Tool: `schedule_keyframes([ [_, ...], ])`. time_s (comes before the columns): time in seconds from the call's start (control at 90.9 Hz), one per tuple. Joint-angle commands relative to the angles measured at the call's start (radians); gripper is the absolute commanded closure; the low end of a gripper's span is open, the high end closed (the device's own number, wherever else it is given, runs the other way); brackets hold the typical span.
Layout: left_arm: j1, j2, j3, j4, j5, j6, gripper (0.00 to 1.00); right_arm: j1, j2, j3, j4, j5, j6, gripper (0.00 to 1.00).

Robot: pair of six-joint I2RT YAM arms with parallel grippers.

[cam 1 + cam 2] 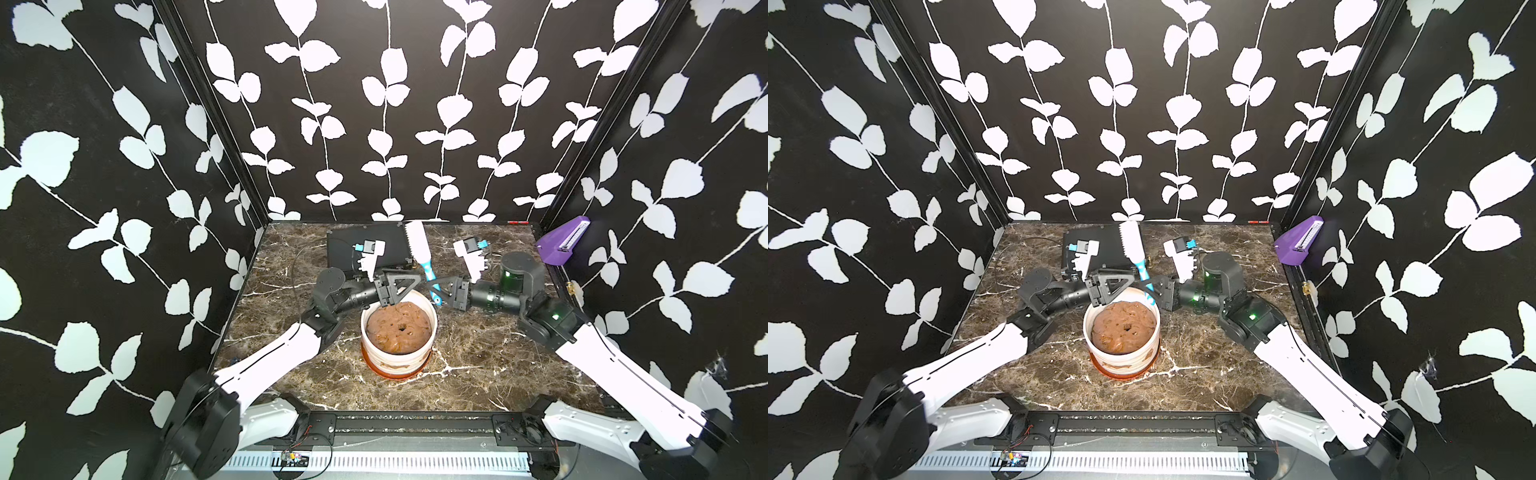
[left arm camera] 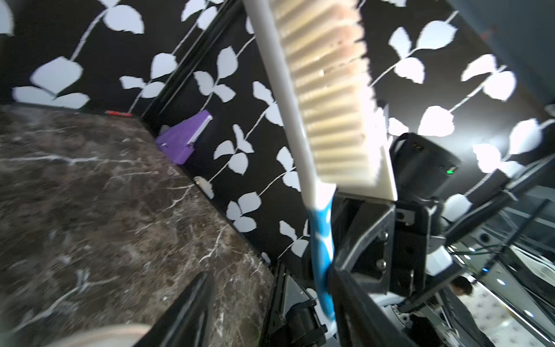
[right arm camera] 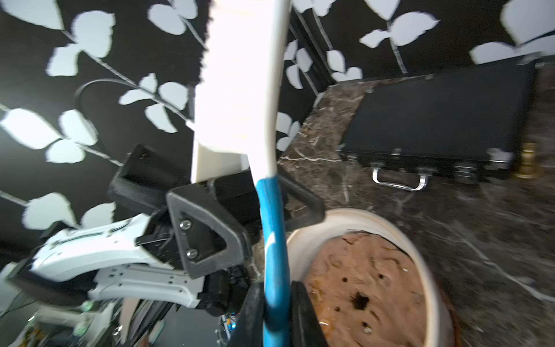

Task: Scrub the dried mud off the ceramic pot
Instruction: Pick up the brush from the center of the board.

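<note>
Right fingers (image 3: pixel 304 321) clamp the brush (image 3: pixel 271 228) handle, left fingers (image 3: pixel 207 237) stand wide (retreat these first); then bristles (image 2: pixel 330 90) to the ceramic pot (image 1: pixel 374 353).

My left arm (image 1: pixel 274 353) and right arm (image 1: pixel 602 357) wear glossy white shells with thin black seams and black round joint housings; green lights glow on the right one. Black triangular fingers (image 3: pixel 177 204) carry two silver screws. White wrist cameras (image 1: pixel 371 255) have blue tabs.
</note>
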Motion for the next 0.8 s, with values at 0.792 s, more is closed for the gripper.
schedule_keyframes([
  [0.792, -0.001, -0.221, 0.124, -0.997, -0.617, 0.434, 0.65, -0.060, -0.008, -0.155, -0.478, 0.834, -0.011, 1.00],
])
